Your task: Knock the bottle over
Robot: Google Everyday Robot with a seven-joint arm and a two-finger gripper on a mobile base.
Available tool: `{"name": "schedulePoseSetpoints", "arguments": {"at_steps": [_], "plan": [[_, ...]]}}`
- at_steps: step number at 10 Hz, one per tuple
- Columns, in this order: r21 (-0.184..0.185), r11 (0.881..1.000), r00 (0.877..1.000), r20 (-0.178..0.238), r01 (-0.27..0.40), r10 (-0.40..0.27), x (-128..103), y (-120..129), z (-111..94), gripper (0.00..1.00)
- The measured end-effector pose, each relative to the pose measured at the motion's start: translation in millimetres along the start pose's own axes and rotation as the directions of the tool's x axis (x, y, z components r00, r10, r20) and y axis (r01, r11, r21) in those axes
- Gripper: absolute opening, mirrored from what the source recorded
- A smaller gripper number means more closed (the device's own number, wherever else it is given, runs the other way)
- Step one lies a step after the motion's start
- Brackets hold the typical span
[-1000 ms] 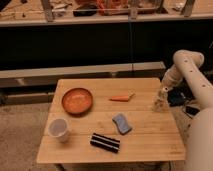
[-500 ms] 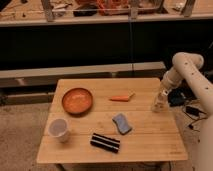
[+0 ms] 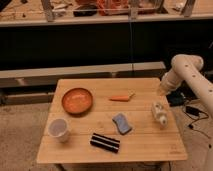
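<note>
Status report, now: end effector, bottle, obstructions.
End effector at table's right edge, above and behind the bottle, apart from it. Bottle lying tipped on the table near right edge. Blue sponge to its left, not touching.

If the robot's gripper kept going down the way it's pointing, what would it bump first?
Probably the wooden table: the gripper points down at its right back edge. The bottle lies nearer the front, apparently out of line.

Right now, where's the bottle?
The bottle lies tipped over near the table's right edge, right of the sponge; the pincer hangs just beyond it.
</note>
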Motion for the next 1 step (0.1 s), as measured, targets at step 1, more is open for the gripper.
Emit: {"name": "schedulePoseSetpoints", "arguments": {"at_steps": [1], "plan": [[0.000,1.000,1.000,0.003,0.004,-0.004,-2.4,1.1,-0.2,0.00]]}}
